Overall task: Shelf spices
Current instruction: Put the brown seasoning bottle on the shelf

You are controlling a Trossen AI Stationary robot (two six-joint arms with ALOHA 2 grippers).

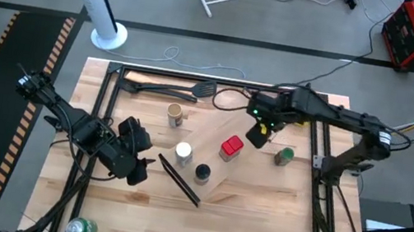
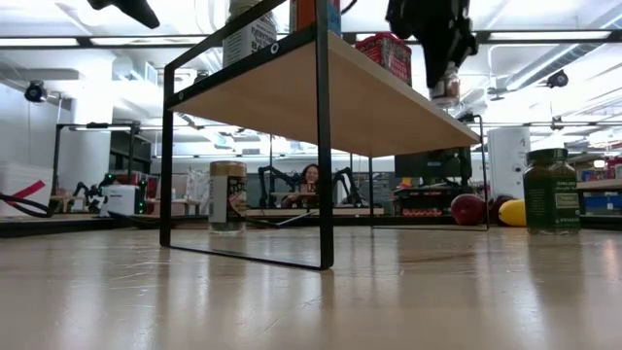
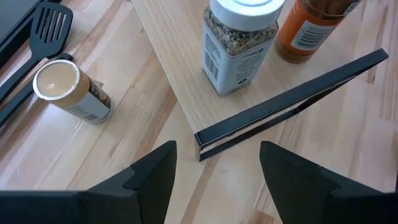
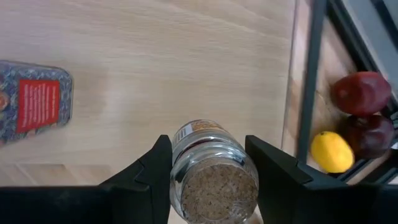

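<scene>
The shelf (image 1: 248, 172) is a pale board that stands raised on black end bars (image 2: 323, 146). On it are a red tin (image 1: 231, 146), a white-capped jar (image 1: 183, 152) and a black-capped jar (image 1: 202, 172). A tan cylinder (image 1: 175, 113) and a green jar (image 1: 284, 156) stand on the table. My right gripper (image 1: 258, 134) is over the shelf's far end, shut on a small clear shaker (image 4: 214, 168). My left gripper (image 1: 133, 164) is open beside the shelf's near-left end bar (image 3: 292, 106), with nothing between its fingers. My right gripper pinches the shaker's glass body (image 4: 180, 155) between its two fingers (image 4: 261, 163), one on each side. The fingers come from above, pointing down. The shaker (image 2: 445, 87) hangs below them just over the shelf's top; I cannot tell whether it touches the board.
A black tube frame (image 1: 109, 101) surrounds the work area. Black spatulas (image 1: 169, 89) lie at the far left. A lemon (image 4: 333, 151) and dark red fruit (image 4: 360, 93) lie inside the frame at the far right. A green can (image 1: 81, 229) lies at the near left.
</scene>
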